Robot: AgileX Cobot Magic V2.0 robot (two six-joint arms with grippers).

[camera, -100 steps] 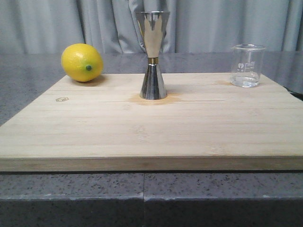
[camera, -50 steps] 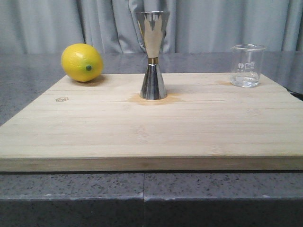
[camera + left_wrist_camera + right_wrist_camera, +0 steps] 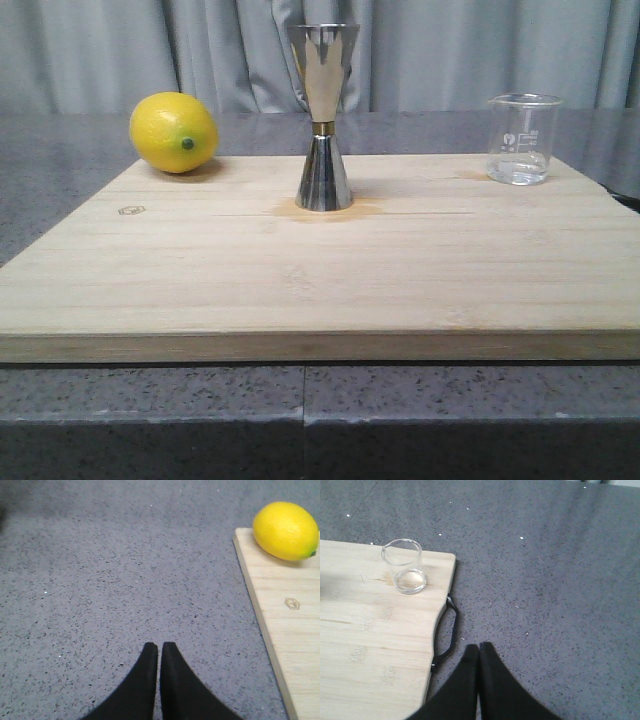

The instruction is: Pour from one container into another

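Note:
The small clear glass beaker [image 3: 521,138] stands upright at the far right corner of the wooden board [image 3: 320,270]; the right wrist view shows the beaker [image 3: 404,567] near the board's edge. The tall steel jigger [image 3: 323,118] with its gold waist band stands upright at the middle back of the board. My left gripper [image 3: 159,646] is shut and empty over the grey counter, off the board's left side. My right gripper [image 3: 479,648] is shut and empty over the counter, off the board's right side, well short of the beaker. Neither gripper shows in the front view.
A yellow lemon [image 3: 173,132] lies on the board's far left corner, and the left wrist view shows the lemon [image 3: 286,530] too. A black handle [image 3: 447,632] sticks out from the board's right edge. Grey speckled counter [image 3: 125,570] surrounds the board; a curtain hangs behind.

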